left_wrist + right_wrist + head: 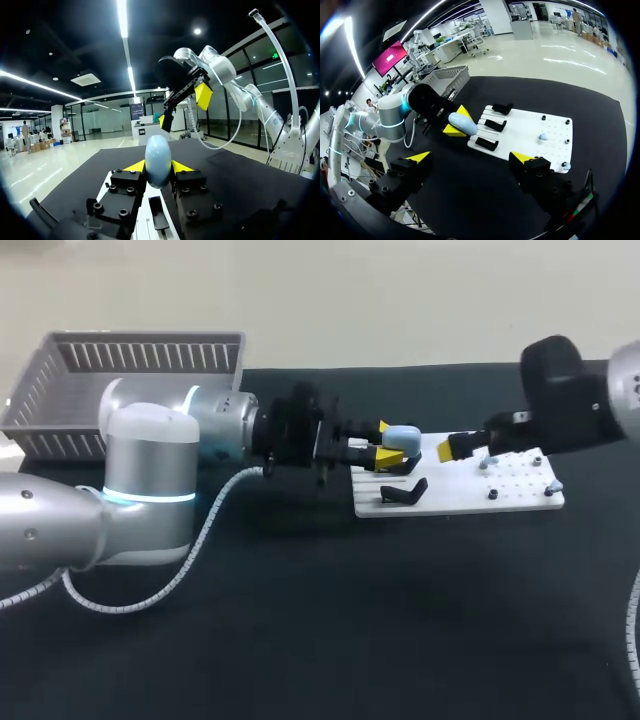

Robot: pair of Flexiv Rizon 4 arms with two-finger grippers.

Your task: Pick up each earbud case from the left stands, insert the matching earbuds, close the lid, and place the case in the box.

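Observation:
My left gripper point(388, 444) is shut on a pale blue, egg-shaped earbud case point(402, 437) with its lid closed, held just above the left end of the white board point(520, 502). In the left wrist view the case point(158, 159) stands upright between the two yellow tips. Below it are empty black stands point(403, 492). My right gripper point(458, 446) hangs open over the board's middle, facing the case with a small gap between them. Small pale blue earbuds point(543, 136) sit among pegs on the board's right half. From the right wrist view the case point(462, 123) lies ahead of the open fingers point(420, 157).
A grey slatted basket point(60, 390) stands at the back left, behind my left arm. The board carries three black stands point(495, 124) on its left part and small pegs point(553, 487) on its right part. Black tabletop surrounds the board.

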